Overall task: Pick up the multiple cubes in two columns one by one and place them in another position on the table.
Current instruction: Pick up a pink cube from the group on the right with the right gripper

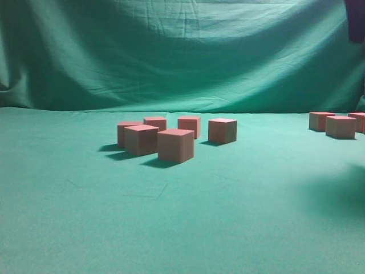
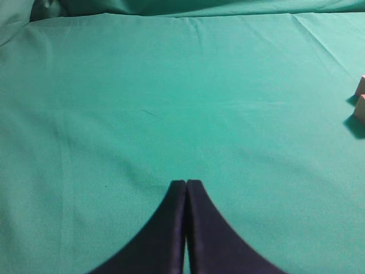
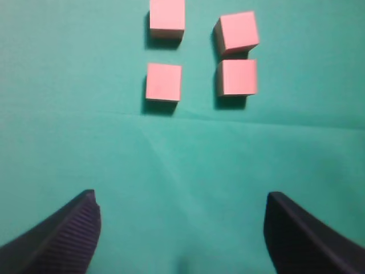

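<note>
The right gripper (image 3: 181, 228) is hovering above the table (image 3: 85, 148) with its two ribbed black fingers (image 3: 68, 237) spread wide and nothing between them. It is pointing toward four cubes (image 3: 163, 81) lying ahead of it in two columns of two. The near pair is sitting square to the view, while the far right cube (image 3: 236, 32) is turned slightly and is touching, or nearly touching, the cube in front of it.

The left gripper (image 2: 186, 185) is hanging over bare teal cloth (image 2: 142, 114) with its fingers pressed together and holding nothing. Two cube corners (image 2: 360, 97) are showing at the right edge of the left wrist view, well apart from the gripper.

In the exterior view neither gripper is showing clearly; a dark shape (image 1: 355, 20) at the upper right corner may be part of an arm. Six cubes (image 1: 175, 145) are standing in a loose cluster at mid-table. Three more (image 1: 340, 126) are sitting close together at the far right edge, in front of the draped green backdrop (image 1: 182, 51).
</note>
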### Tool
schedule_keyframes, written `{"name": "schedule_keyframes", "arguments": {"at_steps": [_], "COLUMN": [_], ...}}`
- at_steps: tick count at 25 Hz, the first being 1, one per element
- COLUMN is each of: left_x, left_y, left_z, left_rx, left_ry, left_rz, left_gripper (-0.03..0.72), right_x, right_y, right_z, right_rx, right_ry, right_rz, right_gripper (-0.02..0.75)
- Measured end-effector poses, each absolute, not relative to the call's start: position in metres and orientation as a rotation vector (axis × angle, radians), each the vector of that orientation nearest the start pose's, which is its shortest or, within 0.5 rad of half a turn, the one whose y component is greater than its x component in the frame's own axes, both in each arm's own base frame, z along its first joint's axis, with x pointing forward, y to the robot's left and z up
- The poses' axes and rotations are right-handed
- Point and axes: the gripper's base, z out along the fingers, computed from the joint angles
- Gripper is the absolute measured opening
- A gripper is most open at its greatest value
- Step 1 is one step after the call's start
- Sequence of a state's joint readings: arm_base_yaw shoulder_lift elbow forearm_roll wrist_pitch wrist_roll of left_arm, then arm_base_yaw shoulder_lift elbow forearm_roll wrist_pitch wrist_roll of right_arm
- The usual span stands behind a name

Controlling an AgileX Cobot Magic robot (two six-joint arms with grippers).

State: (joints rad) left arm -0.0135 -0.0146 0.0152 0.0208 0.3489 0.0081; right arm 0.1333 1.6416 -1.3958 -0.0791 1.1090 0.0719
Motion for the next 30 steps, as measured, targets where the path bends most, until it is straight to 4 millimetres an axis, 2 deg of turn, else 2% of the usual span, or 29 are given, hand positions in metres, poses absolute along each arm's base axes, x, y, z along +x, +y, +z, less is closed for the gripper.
{"name": "schedule_keyframes", "arguments": {"at_steps": [6,12,16,23,24,26,30], "left_x": [0.053,0.053,0.053,0.053,0.053,0.053,0.053], "left_y": [0.0,0.0,0.0,0.0,0.0,0.0,0.0], "left_z": [0.177,0.177,0.177,0.177,0.177,0.177,0.177], "left_rx": [0.033,0.033,0.033,0.033,0.033,0.033,0.033], "left_ry": [1.833,1.833,1.833,1.833,1.833,1.833,1.833], "left_rz": [0.017,0.017,0.017,0.017,0.017,0.017,0.017], "left_gripper": [0.0,0.0,0.0,0.0,0.0,0.0,0.0], "right_x": [0.367,0.388,0.398,0.411,0.411,0.412,0.413], "right_y": [0.043,0.045,0.046,0.048,0.048,0.048,0.048], "right_z": [0.245,0.218,0.195,0.167,0.165,0.163,0.159], "right_rx": [-0.1,-0.109,-0.114,-0.117,-0.118,-0.118,-0.118], "right_ry": [2.853,2.796,2.818,2.861,2.865,2.867,2.872], "right_rz": [-0.005,-0.004,-0.008,-0.013,-0.013,-0.014,-0.014], "right_gripper": [0.58,0.58,0.58,0.58,0.526,0.479,0.321]}}
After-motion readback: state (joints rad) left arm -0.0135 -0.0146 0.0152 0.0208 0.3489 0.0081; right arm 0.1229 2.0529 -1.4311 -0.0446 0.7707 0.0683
